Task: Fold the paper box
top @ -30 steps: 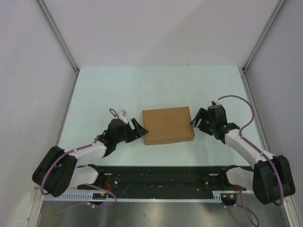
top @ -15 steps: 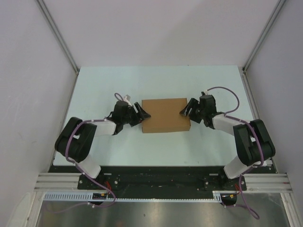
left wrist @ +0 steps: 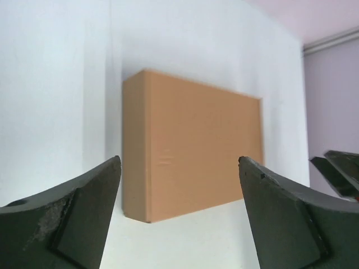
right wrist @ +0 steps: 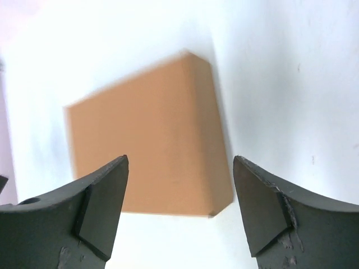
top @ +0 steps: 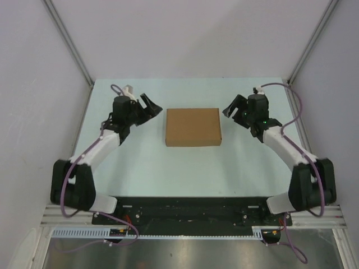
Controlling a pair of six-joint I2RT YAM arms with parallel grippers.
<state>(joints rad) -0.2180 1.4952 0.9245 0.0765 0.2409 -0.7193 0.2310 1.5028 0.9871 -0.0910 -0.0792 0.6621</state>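
Desk (top: 185, 168): pale surface, walled on three sides; carries the one task item.
Paper box (top: 192, 126): plain brown, lying flat mid-desk, lid down, edges square; looks fully closed from above and from both wrist views.
Left pincer (top: 151, 106): jaws wide, nothing between them; off the box's far-left corner, apart from it.
Right pincer (top: 230, 106): jaws wide, empty; off the far-right corner, apart.
Step in hand: judged to be the end of folding, with both arms clear of a finished box.
Next move: probably only a check that no flap springs up; otherwise a light press on the lid.
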